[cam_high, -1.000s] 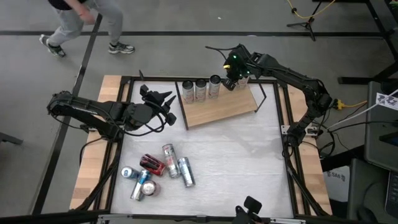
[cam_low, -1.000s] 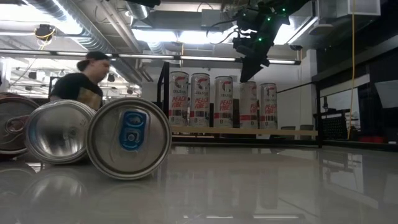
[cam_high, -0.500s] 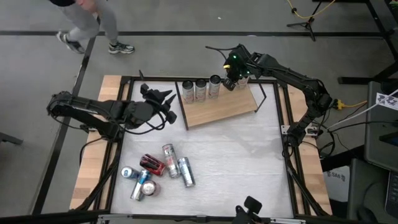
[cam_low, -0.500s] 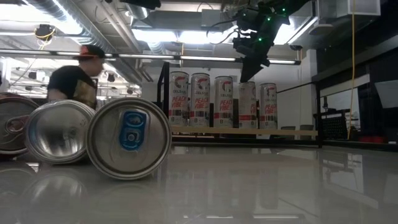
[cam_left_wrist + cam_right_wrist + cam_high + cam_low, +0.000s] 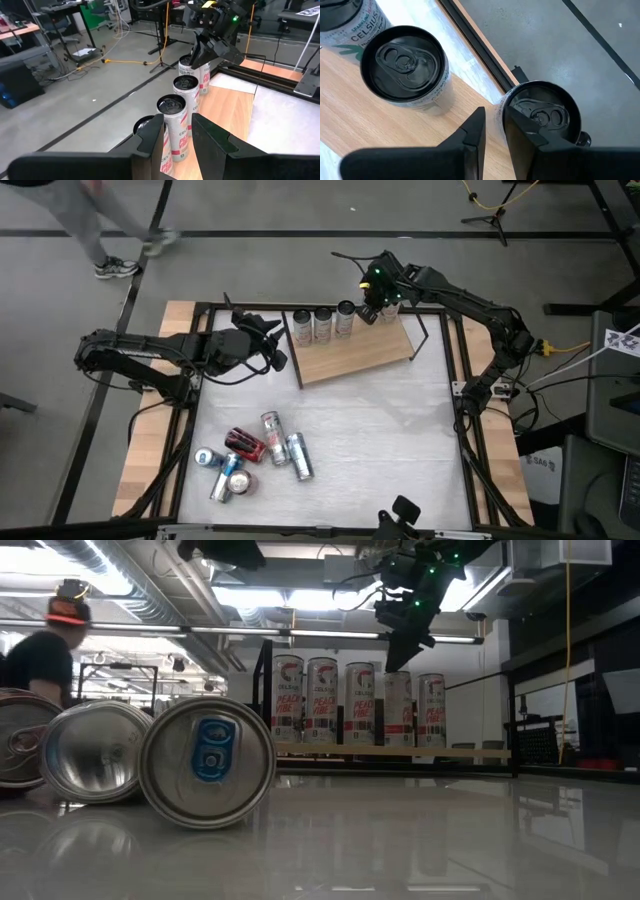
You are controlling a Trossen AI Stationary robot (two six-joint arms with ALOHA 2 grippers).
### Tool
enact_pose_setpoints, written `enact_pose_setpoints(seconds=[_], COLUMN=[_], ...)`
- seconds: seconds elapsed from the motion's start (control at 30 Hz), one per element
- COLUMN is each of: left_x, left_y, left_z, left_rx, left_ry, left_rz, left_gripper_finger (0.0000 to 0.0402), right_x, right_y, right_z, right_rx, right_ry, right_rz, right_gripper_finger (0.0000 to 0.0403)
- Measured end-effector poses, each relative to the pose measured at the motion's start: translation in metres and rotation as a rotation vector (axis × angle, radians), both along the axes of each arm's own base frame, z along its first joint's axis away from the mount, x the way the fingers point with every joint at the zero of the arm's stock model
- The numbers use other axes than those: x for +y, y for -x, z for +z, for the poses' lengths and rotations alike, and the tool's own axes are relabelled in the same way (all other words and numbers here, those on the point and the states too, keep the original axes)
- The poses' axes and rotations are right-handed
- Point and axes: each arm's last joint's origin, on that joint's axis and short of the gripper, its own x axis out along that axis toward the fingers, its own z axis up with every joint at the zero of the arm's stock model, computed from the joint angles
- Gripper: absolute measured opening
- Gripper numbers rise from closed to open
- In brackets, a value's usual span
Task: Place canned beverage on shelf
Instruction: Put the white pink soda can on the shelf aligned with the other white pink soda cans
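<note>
From above, we see the shelf [image 5: 355, 350] at the table's far edge, cans [image 5: 322, 324] lined along its back rim, its front boards bare. The right gripper [image 5: 372, 308] hangs over the row's next-to-last can; the left gripper [image 5: 268, 350] sits just beside the shelf's left edge. At table height, loose cans [image 5: 208, 762] lie near. In both wrist views, we see each gripper's fingers parted, holding nothing.

overhead view, table-level view, both sharing shelf [image 5: 358, 352] cans [image 5: 360, 703]
</note>
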Motion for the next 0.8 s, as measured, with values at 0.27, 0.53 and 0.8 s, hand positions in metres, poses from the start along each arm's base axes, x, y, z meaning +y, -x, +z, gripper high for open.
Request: enact_pose_setpoints(seconds=[0.27, 0.53, 0.8], left_x=[0.0020, 0.0020, 0.0020], left_y=[0.0001, 0.0001, 0.0002], left_z=[0.0000, 0.0000, 0.0000], left_rx=[0.000, 0.002, 0.003], left_ry=[0.002, 0.001, 0.000], left_rz=[0.003, 0.003, 0.003], left_gripper_finger=[0.0092, 0.0092, 0.0092], right_x=[0.0001, 0.0000, -0.0004], right_y=[-0.0001, -0.0002, 0.0001], right_z=[0.0000, 0.0001, 0.0001], right_rx=[-0.009, -0.017, -0.023], right_ry=[-0.010, -0.017, -0.022], right_rz=[-0.018, -0.032, -0.064], right_gripper_finger=[0.0066, 0.0066, 0.0066])
